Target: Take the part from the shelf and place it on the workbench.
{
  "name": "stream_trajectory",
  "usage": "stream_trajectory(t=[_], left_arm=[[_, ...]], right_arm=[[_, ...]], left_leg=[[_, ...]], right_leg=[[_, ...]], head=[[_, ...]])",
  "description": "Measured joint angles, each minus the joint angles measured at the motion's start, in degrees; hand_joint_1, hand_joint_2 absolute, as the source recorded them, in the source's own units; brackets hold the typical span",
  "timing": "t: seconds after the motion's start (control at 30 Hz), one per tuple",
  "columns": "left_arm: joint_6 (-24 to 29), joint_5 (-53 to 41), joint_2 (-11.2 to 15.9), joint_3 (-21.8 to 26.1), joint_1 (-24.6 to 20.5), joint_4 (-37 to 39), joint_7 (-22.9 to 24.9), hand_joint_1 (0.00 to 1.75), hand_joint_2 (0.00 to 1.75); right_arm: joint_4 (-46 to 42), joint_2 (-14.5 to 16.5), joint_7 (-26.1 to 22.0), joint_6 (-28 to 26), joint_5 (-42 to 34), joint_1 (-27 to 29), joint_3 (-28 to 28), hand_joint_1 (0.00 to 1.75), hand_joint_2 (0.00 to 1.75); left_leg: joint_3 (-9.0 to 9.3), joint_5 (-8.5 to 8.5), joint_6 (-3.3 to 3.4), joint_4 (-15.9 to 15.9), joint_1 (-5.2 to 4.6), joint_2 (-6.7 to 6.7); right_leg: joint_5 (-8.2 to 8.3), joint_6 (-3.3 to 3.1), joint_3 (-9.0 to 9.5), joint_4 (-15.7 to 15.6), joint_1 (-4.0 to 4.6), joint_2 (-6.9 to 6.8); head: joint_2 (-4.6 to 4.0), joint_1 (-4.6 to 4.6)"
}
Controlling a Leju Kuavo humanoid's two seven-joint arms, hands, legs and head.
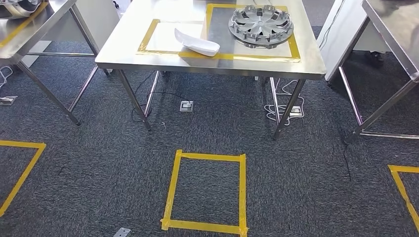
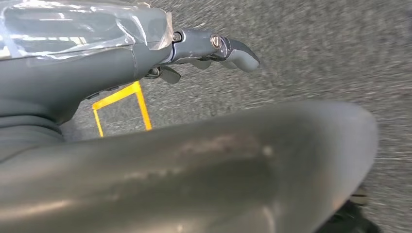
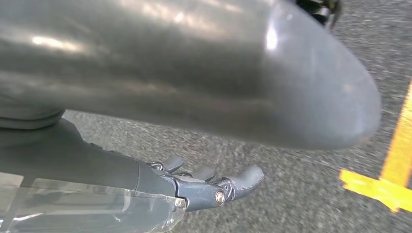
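A steel workbench [image 1: 148, 57] stands ahead of me, marked with yellow tape rectangles. A white curved part [image 1: 197, 43] lies on it, across the tape between the two rectangles. A grey wheel cover [image 1: 261, 25] lies flat in the right rectangle. My left hand [image 2: 204, 48] hangs over the grey carpet, its fingers loosely apart and holding nothing. My right hand [image 3: 209, 187] hangs the same way, also with nothing in it.
A second steel table [image 1: 29, 29] at the far left carries silvery parts [image 1: 22, 6] at its back. A third table [image 1: 395, 34] stands at the right. Yellow tape squares [image 1: 205, 192] mark the carpet. Cables and floor sockets [image 1: 186, 106] lie under the workbench.
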Motion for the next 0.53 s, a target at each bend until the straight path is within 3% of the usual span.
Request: stream_trajectory(t=[0.03,0.07,0.1,0.17,0.23,0.3,0.37,0.4,0.43,0.47,0.53], left_arm=[[0.0,0.1,0.0,-0.1,-0.1,0.1,0.2,0.00,0.00],[-0.2,0.2,0.0,-0.1,-0.1,0.2,0.4,0.00,0.00],[-0.4,0.4,0.0,-0.1,-0.2,0.3,0.8,0.00,0.00],[-0.9,0.5,0.0,-0.2,-0.2,0.5,1.4,0.00,0.00],[-1.6,0.6,-0.1,-0.3,-0.2,0.7,2.0,0.00,0.00],[-2.6,0.9,-0.2,-0.5,-0.2,0.8,2.5,0.00,0.87],[-3.7,1.4,-0.2,-0.7,-0.1,0.8,2.4,0.00,1.75],[-4.0,1.7,-0.3,-0.7,0.0,0.9,2.3,0.00,1.75],[-4.1,1.9,-0.3,-0.8,0.0,0.9,2.1,0.00,1.75],[-4.1,2.0,-0.3,-0.8,0.0,0.9,2.1,0.00,1.75],[-3.8,2.1,-0.4,-0.9,0.1,1.0,2.2,0.00,1.75]], right_arm=[[0.0,0.0,0.1,0.0,0.0,0.0,0.1,0.00,0.00],[0.0,0.0,0.2,0.0,0.0,-0.1,0.1,0.00,0.44],[0.0,0.0,0.3,0.0,0.0,-0.1,0.2,0.00,0.87],[0.0,-0.1,0.6,0.0,-0.1,-0.2,0.3,0.00,1.75],[0.1,-0.2,0.9,0.0,-0.1,-0.1,0.5,0.00,1.75],[0.2,-0.3,1.1,0.0,-0.1,-0.1,0.7,0.00,1.75],[0.2,-0.4,1.2,0.1,-0.1,0.0,0.9,0.00,1.75],[0.3,-0.4,1.2,0.1,-0.1,-0.1,0.9,0.00,1.75],[0.3,-0.5,1.3,0.3,-0.1,-0.1,1.0,0.00,1.75],[0.4,-0.5,1.3,0.4,-0.1,-0.1,1.0,0.00,1.75],[0.5,-0.5,1.4,0.5,-0.1,-0.1,1.1,0.00,1.75]], left_leg=[[3.40,0.42,0.33,-4.3,-0.05,-0.08],[6.69,0.16,0.72,-8.9,-0.17,-0.16],[8.87,-0.41,1.14,-12.2,-0.36,-0.25],[10.09,-0.93,1.95,-14.8,-0.80,-0.31],[9.28,0.11,2.90,-15.3,-0.72,-0.21],[8.07,1.46,3.80,-15.9,-0.55,-0.08],[6.54,2.70,4.13,-15.8,-0.73,-0.03],[5.82,3.28,4.11,-15.8,-0.80,-0.01],[5.15,3.83,4.07,-15.7,-0.86,0.01],[4.54,4.31,3.98,-15.6,-0.89,0.03],[3.72,4.94,3.78,-15.4,-0.91,0.04]], right_leg=[[0.48,0.22,-0.62,0.2,0.02,0.01],[0.98,0.51,-1.06,0.2,0.09,0.01],[1.48,0.87,-1.23,0.2,0.13,-0.02],[2.51,1.64,-1.36,-0.1,0.12,-0.07],[2.53,2.03,-1.86,0.2,0.06,-0.03],[-0.92,1.48,-3.52,3.8,0.05,0.06],[-5.87,0.90,-5.80,11.1,0.02,0.12],[-7.05,1.09,-6.50,14.5,0.01,0.12],[-7.12,1.57,-6.50,16.7,0.00,0.13],[-6.20,2.19,-5.58,16.9,-0.01,0.13],[-4.14,3.04,-2.49,13.6,-0.02,0.13]], head=[[0.00,-0.01],[0.00,0.03],[0.00,0.08],[0.00,0.10],[0.00,0.07],[0.00,0.22],[0.00,0.32],[0.00,0.31],[0.00,0.31],[0.00,0.32],[0.00,0.32]])
